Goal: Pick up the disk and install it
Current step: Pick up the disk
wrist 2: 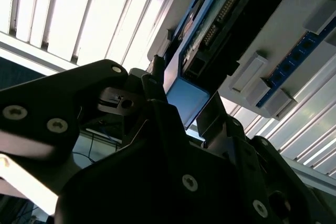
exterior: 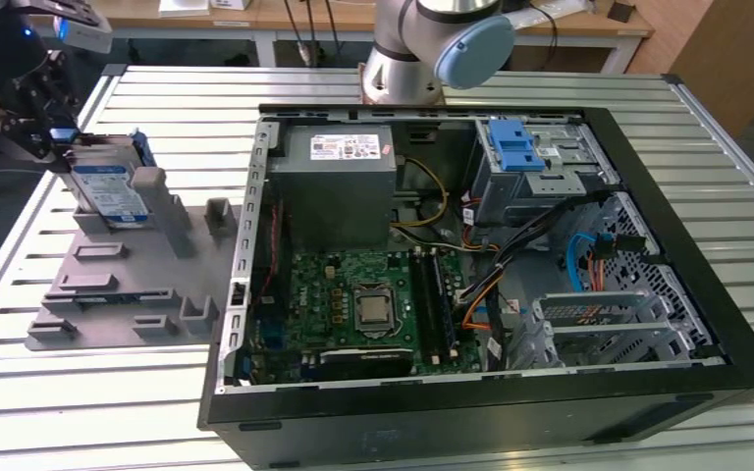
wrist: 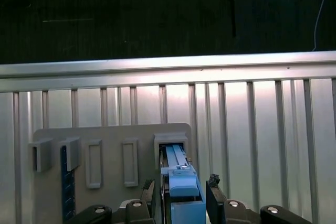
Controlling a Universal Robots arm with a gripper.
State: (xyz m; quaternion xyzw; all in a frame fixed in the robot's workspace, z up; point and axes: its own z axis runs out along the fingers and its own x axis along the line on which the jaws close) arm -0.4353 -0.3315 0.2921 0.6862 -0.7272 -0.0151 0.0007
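End effector (wrist: 182, 184) at disk (exterior: 105, 191)
Disk upright in grey fixture (exterior: 115, 285), 9 o'clock of computer case (exterior: 482, 412) in exterior view; fingers (wrist: 212, 184) flank it, clamping cannot be determined.

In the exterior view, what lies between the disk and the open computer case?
In the exterior view, the grey fixture plate with its upright posts lies between the disk and the computer case.

The pincer (exterior: 56, 147) is at the top of the disk (exterior: 105, 191), upright in the grey fixture (exterior: 115, 285).
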